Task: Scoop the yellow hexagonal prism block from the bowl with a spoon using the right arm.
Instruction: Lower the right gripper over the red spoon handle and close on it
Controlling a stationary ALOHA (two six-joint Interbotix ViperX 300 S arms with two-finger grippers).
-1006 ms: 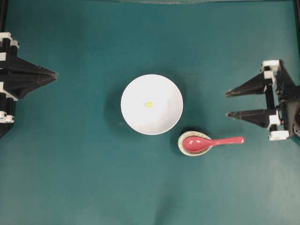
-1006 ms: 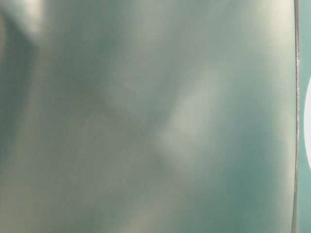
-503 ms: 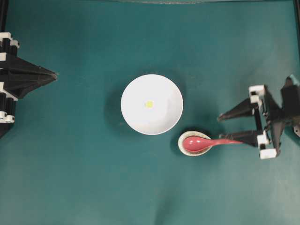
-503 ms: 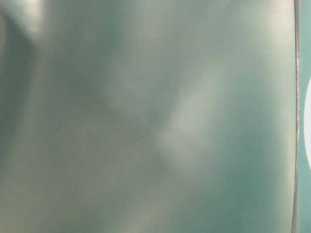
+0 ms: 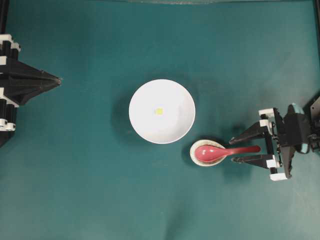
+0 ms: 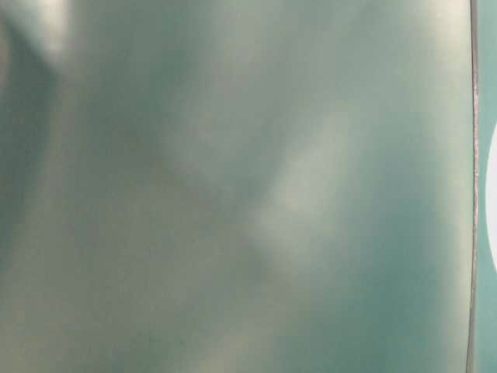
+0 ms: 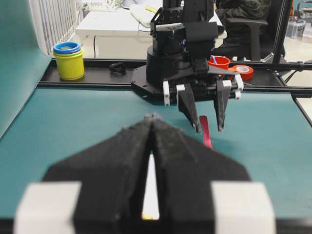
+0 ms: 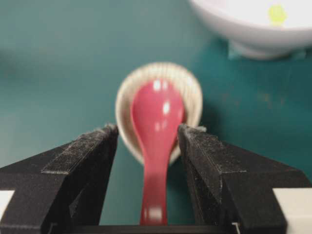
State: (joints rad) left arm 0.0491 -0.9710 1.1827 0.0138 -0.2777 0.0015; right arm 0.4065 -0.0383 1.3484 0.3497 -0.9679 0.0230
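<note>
Teal blur fills almost the whole table-level view, with only a sliver of the round white bowl (image 6: 492, 203) cut off at its right edge, so nothing useful reads there. From the left wrist camera, the left gripper's (image 7: 151, 122) own black pointed fingers block the foreground, pressed together into a closed wedge, and only a short stretch of the pinkish-red soup spoon (image 7: 204, 131) shows between the far fingers. Overhead, the tiny bright yellow hexagonal block (image 5: 159, 111) lies near the middle of the bowl's floor, with the bowl just beside the small speckled oval spoon rest (image 5: 198, 156) that cradles the spoon's scoop. Compared with a second ago, the right gripper (image 5: 233, 149) has come down toward the table and the front and now straddles the spoon handle, its fingers spread wide on either side, gripping nothing. The left gripper has not moved.
</note>
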